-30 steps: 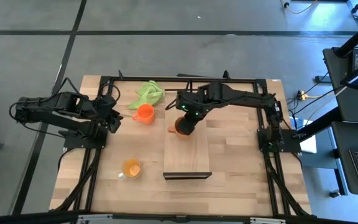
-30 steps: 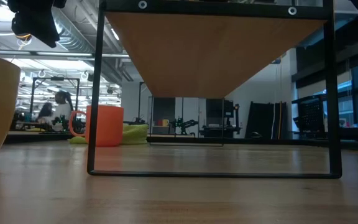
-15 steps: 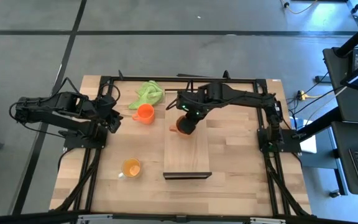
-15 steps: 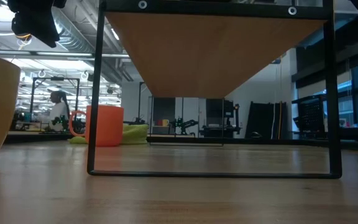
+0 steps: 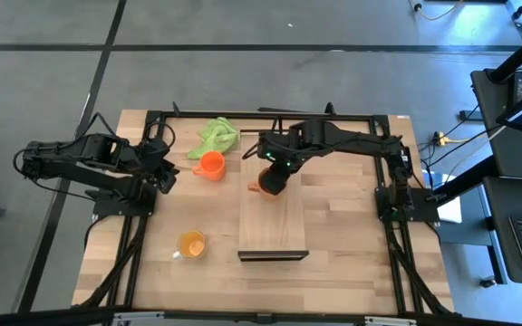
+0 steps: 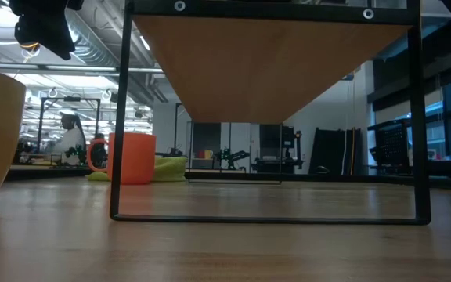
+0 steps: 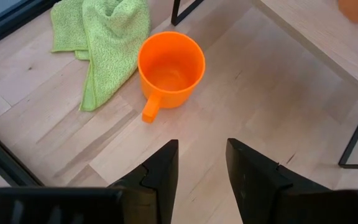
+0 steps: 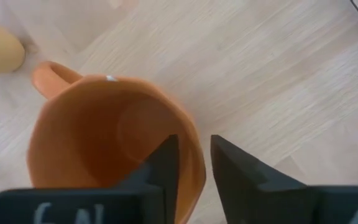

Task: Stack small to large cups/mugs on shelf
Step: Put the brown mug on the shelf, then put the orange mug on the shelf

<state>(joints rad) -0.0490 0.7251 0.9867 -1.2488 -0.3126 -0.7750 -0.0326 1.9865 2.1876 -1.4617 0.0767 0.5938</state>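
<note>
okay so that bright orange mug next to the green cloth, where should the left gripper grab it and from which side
Best by the rim wall of the bright orange handled mug, coming from above: it stands upright, mouth open and empty. Probably choose the wall away from the lime-green cloth and off the handle, one finger inside, one outside. The left gripper is open, short of it.

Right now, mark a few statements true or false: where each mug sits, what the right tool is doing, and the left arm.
1. The right tool grips the rim of the brownish-orange mug. True.
2. That mug is over the shelf. True.
3. The bright red-orange mug stands on the shelf. False: it is on the table, beside the green cloth.
4. The yellow-orange mug is stacked inside another. False: it stands alone on the table.
5. The left tool holds a mug. False: it is open and empty.
</note>
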